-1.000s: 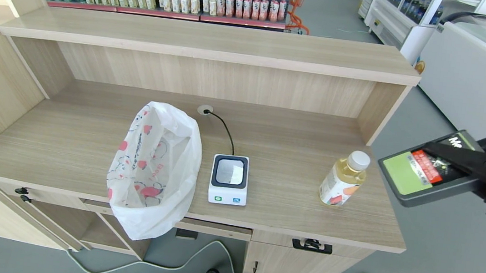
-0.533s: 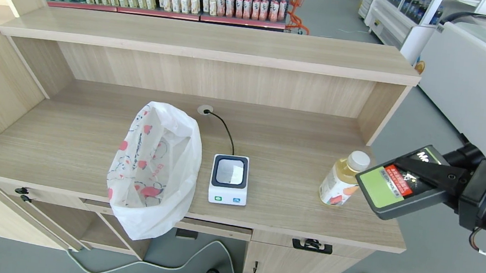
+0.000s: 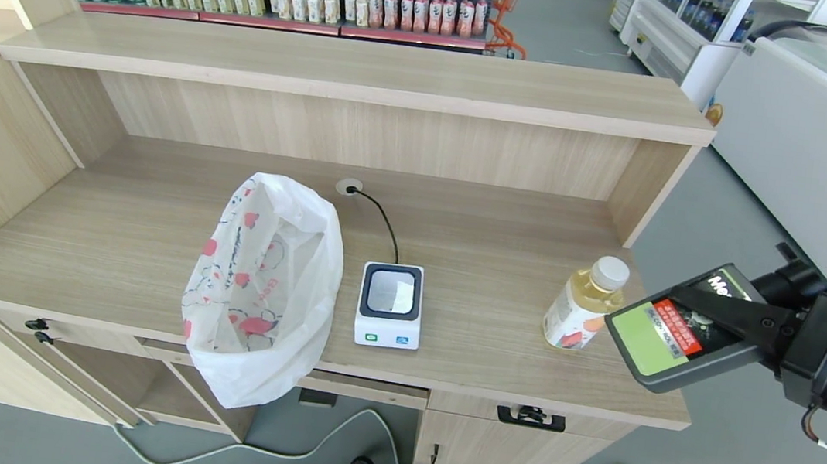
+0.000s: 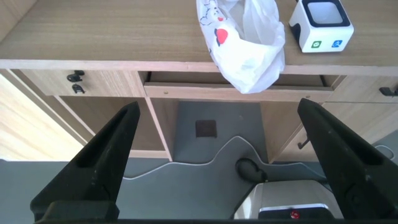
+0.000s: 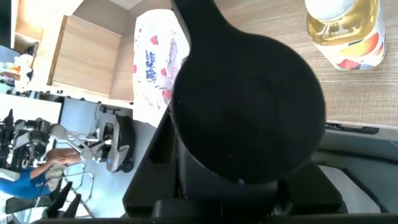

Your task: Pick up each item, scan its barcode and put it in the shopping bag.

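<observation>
My right gripper (image 3: 715,317) is shut on a flat black packet (image 3: 671,331) with a green and red label, held above the counter's right front corner. The packet's dark underside (image 5: 249,112) takes up most of the right wrist view. Just left of it a bottle of yellow drink (image 3: 584,302) with a white cap stands upright, also seen as a bottle (image 5: 348,31) from the right wrist. The white barcode scanner (image 3: 390,303) sits mid-counter, and the open white shopping bag (image 3: 263,285) hangs over the front edge. My left gripper (image 4: 217,168) is open, low in front of the counter.
The wooden counter (image 3: 490,241) has a raised back shelf and side walls. The scanner's black cable (image 3: 383,221) runs to a hole at the back. Drawers and cables lie below the front edge (image 4: 186,62). Freezer cabinets (image 3: 808,113) stand to the right.
My right gripper has carried the packet left and downward, from beside the counter to over its right front corner next to the bottle. The last half second shows only a slight shift.
</observation>
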You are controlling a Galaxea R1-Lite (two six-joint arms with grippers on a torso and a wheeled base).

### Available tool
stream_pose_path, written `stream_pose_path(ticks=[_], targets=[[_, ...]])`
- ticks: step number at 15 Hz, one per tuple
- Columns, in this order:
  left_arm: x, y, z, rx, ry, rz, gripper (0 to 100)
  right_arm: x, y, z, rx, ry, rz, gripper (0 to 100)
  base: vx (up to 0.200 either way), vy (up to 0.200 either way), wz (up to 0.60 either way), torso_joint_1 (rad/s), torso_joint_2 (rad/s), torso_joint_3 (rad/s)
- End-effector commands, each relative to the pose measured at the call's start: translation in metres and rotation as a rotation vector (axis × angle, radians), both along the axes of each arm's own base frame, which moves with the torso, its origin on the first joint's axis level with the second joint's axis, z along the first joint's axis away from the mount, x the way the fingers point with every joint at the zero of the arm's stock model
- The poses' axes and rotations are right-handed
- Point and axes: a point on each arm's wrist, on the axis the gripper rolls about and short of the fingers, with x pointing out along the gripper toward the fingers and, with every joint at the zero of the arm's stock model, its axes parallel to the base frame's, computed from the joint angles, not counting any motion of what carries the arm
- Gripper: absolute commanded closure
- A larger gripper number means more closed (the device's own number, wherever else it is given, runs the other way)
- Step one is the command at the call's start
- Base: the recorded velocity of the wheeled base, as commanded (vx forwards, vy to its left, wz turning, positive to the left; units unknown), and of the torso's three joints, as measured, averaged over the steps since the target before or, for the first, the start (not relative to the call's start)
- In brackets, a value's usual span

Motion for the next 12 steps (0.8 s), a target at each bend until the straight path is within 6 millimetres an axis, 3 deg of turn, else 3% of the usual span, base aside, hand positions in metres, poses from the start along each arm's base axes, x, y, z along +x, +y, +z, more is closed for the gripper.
stream_pose_path(ticks=[1, 7, 9, 12], targets=[[0.0, 0.0, 0.0, 0.0, 0.0, 0.0, 0, 0.001, 0.002, 0.0, -0.004, -0.001, 0.009, 100, 0.0, 0.2, 0.0, 0.002, 0.0, -0.002], [0.0, 0.0, 0.0, 0.002, 0.0, -0.002, 0, 0.008, 0.004, -0.004, -0.04, -0.006, 0.007, 100, 0.0, 0.2, 0.0, 0.004, 0.0, 0.002], [0.0, 0.0, 0.0, 0.002, 0.0, -0.002, 0, 0.027, 0.002, -0.01, -0.09, -0.015, -0.072, 100, 0.0, 0.2, 0.0, 0.0, 0.01, 0.002], [0.0, 0.0, 0.0, 0.002, 0.0, -0.002, 0, 0.071, 0.01, -0.024, -0.133, -0.029, -0.263, 100, 0.0, 0.2, 0.0, 0.004, 0.0, 0.002]])
